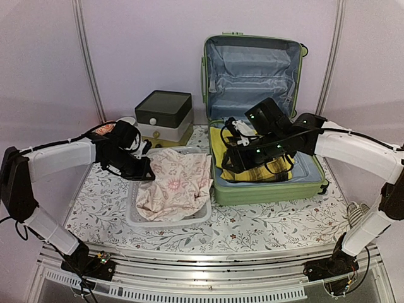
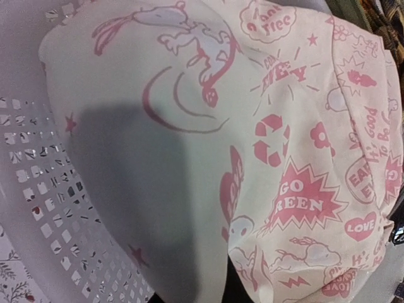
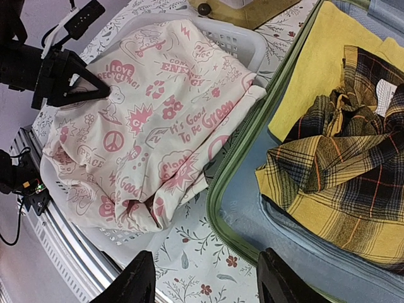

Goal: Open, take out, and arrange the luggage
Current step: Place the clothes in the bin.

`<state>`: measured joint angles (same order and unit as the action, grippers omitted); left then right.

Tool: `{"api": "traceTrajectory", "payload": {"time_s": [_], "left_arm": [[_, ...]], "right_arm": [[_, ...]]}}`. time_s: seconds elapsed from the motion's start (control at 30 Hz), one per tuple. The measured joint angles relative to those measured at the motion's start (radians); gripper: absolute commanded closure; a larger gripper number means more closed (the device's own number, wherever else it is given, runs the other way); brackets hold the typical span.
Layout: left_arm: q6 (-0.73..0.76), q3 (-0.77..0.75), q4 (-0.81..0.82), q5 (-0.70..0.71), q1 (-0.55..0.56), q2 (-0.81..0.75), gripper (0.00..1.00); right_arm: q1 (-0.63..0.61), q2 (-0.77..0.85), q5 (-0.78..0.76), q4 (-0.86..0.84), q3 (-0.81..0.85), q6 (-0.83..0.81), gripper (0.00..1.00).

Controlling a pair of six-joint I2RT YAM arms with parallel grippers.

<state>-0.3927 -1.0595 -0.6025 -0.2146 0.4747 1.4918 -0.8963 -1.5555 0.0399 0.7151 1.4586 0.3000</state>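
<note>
L gripper (image 3: 102,88) pinches pink-print cloth (image 3: 151,126) over basket (image 3: 247,39); thin hold could slip. R gripper (image 3: 208,281) open, empty, near luggage (image 1: 271,192) rim.

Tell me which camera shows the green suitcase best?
Top external: the whole open luggage shows, lid and base. Right wrist catches its green rim, lining and packed clothes; left wrist shows just printed cloth and basket.
</note>
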Motion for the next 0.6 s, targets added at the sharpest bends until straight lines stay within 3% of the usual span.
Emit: {"api": "traceTrajectory", "payload": {"time_s": [0.17, 0.2, 0.3, 0.43, 0.5, 0.6], "left_arm": [[0.005, -0.013, -0.027, 0.030, 0.000, 0.000, 0.99], [0.005, -0.013, -0.031, 0.040, 0.000, 0.000, 0.90], [0.003, -0.013, -0.034, 0.056, 0.000, 0.001, 0.45], [-0.011, -0.013, -0.050, 0.104, 0.004, -0.001, 0.17], [-0.018, -0.014, -0.060, 0.130, 0.010, -0.013, 0.15], [-0.030, -0.032, -0.074, 0.164, 0.021, -0.066, 0.19]], "right_arm": [[0.000, 0.000, 0.000, -0.003, -0.008, 0.000, 0.44], [0.000, 0.000, 0.000, -0.003, -0.010, 0.000, 0.44], [0.000, 0.000, 0.000, -0.003, -0.013, 0.000, 0.44], [0.000, 0.000, 0.000, -0.004, -0.013, 0.000, 0.44], [0.000, 0.000, 0.000, -0.004, -0.013, 0.000, 0.44], [0.000, 0.000, -0.001, -0.004, -0.013, 0.000, 0.44]]}}
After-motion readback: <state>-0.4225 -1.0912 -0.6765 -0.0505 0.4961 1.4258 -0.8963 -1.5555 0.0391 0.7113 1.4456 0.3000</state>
